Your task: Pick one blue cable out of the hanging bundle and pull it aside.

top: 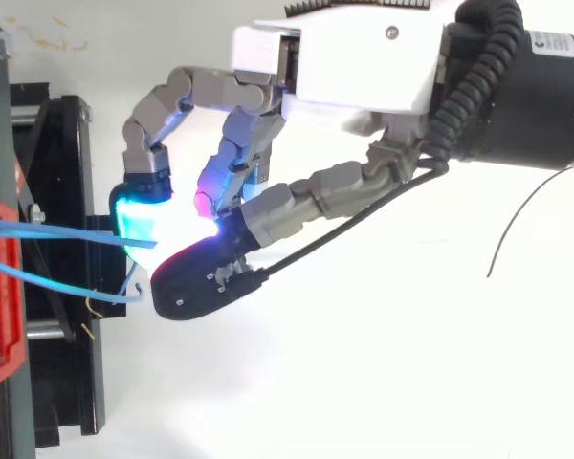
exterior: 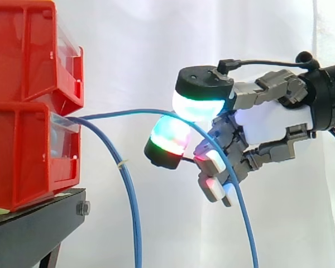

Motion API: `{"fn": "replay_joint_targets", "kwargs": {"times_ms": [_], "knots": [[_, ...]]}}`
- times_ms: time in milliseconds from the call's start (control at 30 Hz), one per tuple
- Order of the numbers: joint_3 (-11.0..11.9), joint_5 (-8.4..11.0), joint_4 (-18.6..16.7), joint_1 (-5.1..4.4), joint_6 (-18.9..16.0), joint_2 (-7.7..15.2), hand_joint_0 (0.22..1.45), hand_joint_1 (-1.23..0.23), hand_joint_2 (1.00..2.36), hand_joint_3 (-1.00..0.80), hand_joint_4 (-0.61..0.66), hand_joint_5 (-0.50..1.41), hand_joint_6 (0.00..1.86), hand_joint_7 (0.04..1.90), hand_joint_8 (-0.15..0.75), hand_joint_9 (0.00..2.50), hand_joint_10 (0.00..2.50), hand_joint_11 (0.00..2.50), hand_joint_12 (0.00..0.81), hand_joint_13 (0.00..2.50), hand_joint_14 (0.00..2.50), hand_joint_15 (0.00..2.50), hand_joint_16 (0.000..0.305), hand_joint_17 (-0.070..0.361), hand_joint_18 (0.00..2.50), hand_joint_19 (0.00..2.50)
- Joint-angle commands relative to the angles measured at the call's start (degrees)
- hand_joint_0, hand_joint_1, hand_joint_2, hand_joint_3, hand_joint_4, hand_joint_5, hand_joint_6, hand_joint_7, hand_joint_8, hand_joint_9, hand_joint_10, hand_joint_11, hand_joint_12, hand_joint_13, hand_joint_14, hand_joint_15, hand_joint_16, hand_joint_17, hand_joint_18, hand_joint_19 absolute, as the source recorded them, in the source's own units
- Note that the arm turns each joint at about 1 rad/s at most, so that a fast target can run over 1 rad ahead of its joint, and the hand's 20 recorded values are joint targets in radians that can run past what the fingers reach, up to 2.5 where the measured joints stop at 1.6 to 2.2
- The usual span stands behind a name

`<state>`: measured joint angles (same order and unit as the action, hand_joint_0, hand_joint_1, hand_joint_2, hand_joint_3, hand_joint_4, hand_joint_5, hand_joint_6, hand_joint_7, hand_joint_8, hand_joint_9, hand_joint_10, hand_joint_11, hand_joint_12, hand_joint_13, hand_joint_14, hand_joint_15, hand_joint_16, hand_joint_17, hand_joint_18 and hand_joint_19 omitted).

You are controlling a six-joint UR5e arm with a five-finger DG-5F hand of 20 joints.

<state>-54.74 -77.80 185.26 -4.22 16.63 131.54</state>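
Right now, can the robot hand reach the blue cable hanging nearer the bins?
Probably yes: the near cable hangs free left of the robot hand, with nothing between them, though the other cable crosses it.

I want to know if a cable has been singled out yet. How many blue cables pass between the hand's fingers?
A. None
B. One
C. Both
B: the arching blue cable runs from the lower red bin into the pinch of the hand's fingers, while the other blue cable hangs down nearer that bin, apart from the hand.
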Motion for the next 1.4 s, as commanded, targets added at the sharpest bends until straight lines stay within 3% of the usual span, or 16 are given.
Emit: {"fn": "replay_joint_targets", "kwargs": {"times_ms": [0,167,433,833,900,1200,1367], "knots": [[0.1,0.02,0.0,0.00,-0.1,-0.1,0.58,-0.77,1.02,-0.20,-0.05,-0.12,0.91,0.93,0.260,1.20,0.02,0.80,0.354,0.99,0.02,0.72,0.047,0.105,0.84,0.81],[0.0,-0.07,0.0,0.00,-0.1,-0.1,0.57,-0.81,1.03,-0.07,-0.09,-0.10,0.91,0.98,0.238,1.24,0.02,0.79,0.357,1.01,0.03,0.70,0.048,0.109,0.87,0.79],[0.0,-0.33,1.5,-0.35,-1.6,-0.2,0.58,-0.82,1.03,-0.04,-0.09,-0.09,0.92,0.99,0.249,1.22,0.02,0.75,0.360,1.00,0.02,0.69,0.050,0.112,0.88,0.76],[-0.3,-3.14,4.2,-1.76,-8.8,-0.2,0.58,-0.82,1.02,-0.03,-0.07,-0.08,0.92,0.99,0.261,1.05,0.02,0.53,0.371,0.91,0.02,0.60,0.049,0.110,0.77,0.66],[-1.3,-3.23,4.2,-1.93,-10.6,-0.2,0.58,-0.82,1.02,-0.02,-0.07,-0.08,0.92,0.99,0.268,1.02,0.01,0.47,0.376,0.90,0.02,0.56,0.049,0.110,0.75,0.64],[-2.8,-3.06,1.2,-2.64,-17.2,-0.1,0.57,-0.81,1.02,-0.03,-0.07,-0.08,0.91,0.97,0.295,0.91,0.01,0.25,0.397,0.87,0.01,0.39,0.050,0.113,0.74,0.57],[-4.9,-3.23,-0.5,-2.81,-18.0,-0.1,0.57,-0.81,1.02,-0.03,-0.07,-0.08,0.91,0.98,0.299,0.90,0.01,0.23,0.397,0.87,0.02,0.41,0.051,0.116,0.73,0.56]]}}
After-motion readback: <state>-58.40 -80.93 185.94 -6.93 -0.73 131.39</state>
